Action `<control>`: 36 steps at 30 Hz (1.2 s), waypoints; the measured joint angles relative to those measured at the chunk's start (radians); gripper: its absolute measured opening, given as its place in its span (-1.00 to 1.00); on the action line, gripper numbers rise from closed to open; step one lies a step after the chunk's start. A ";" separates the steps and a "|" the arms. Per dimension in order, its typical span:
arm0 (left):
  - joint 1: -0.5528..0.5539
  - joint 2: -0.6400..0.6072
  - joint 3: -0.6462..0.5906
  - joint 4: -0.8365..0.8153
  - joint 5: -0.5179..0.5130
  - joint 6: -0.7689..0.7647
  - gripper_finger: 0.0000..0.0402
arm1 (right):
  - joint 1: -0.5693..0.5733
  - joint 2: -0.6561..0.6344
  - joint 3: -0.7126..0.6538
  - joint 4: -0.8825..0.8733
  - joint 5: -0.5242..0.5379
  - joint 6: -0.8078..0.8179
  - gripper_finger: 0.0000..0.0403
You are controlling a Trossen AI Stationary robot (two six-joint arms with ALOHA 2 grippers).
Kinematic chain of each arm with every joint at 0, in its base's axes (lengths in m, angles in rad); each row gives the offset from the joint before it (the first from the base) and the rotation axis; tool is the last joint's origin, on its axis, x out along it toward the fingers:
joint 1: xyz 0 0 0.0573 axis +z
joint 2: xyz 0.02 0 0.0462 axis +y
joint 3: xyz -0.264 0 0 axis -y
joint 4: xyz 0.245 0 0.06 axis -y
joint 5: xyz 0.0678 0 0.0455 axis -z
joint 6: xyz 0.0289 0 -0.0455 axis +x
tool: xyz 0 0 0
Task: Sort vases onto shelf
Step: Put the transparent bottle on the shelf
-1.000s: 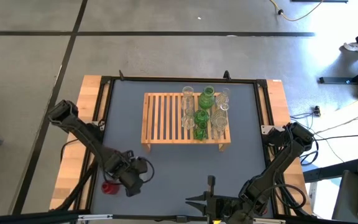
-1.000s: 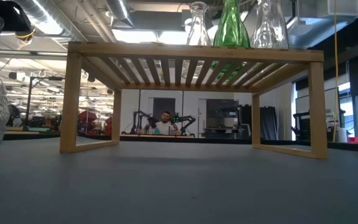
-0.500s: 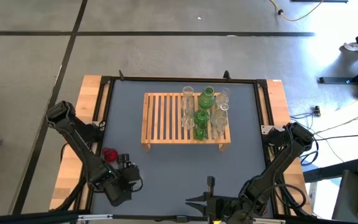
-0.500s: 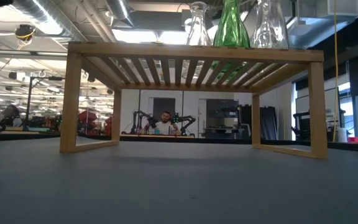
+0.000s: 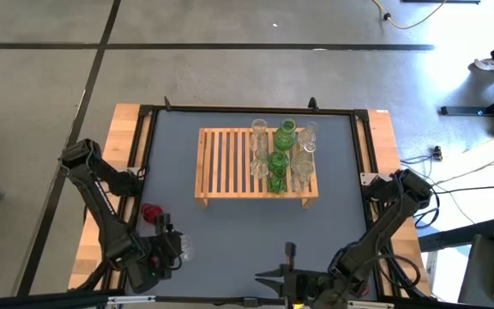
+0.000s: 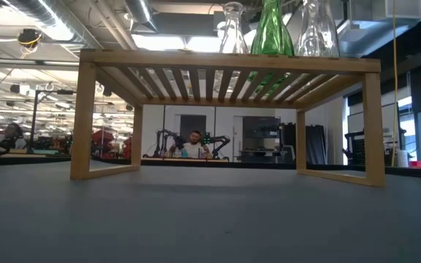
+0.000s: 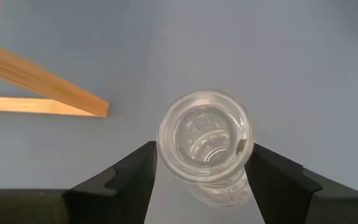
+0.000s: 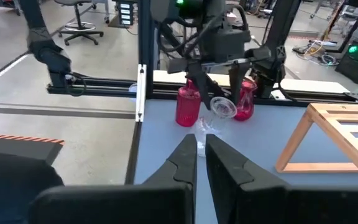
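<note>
The shelf (image 5: 230, 163), a light wooden slatted rack, stands mid-table. Several clear and green vases (image 5: 281, 159) stand on its right part and show above its top (image 6: 272, 29) in the low view. My left gripper (image 5: 175, 250) is at the near left corner, shut on a clear vase (image 7: 205, 140). A red vase (image 5: 151, 213) stands just beyond it. The right wrist view shows two red vases (image 8: 187, 106) (image 8: 244, 102) behind the held one (image 8: 219, 113). My right gripper (image 8: 201, 155) waits shut at the near right. My left gripper pinches the clear vase just below its rim (image 7: 166, 158), one finger (image 7: 135, 177) on each side. The fingers come from above, slanting. The vase is tilted, its mouth (image 8: 224, 107) turned toward the table's right. Whether its base touches the table I cannot tell.
Bare grey table lies between the shelf and the near edge (image 6: 210, 219). The shelf's near left leg (image 7: 48, 93) shows close to my left gripper. Black frame rails (image 5: 140, 146) run along the table's sides. A person (image 6: 194, 144) sits far behind the table.
My left gripper has moved toward the table's near left corner with the clear vase, which has slid out of the low view on its left. This has uncovered the red vase farther from the near edge; the arm now covers the nearer one.
</note>
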 joint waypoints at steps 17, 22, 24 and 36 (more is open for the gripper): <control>-0.051 -0.003 -0.073 0.050 -0.094 -0.121 0.15 | -0.022 0.003 -0.001 -0.003 -0.035 0.019 -0.87; -0.077 -0.001 -0.077 0.069 -0.113 -0.145 0.15 | -0.022 0.003 -0.001 -0.002 -0.035 0.019 -0.87; -0.082 -0.001 -0.077 0.086 -0.113 -0.147 0.15 | -0.022 0.003 -0.001 -0.002 -0.035 0.019 -0.87; -0.072 0.000 -0.077 0.153 -0.100 -0.150 0.15 | -0.023 0.004 -0.001 -0.002 -0.035 0.019 -0.87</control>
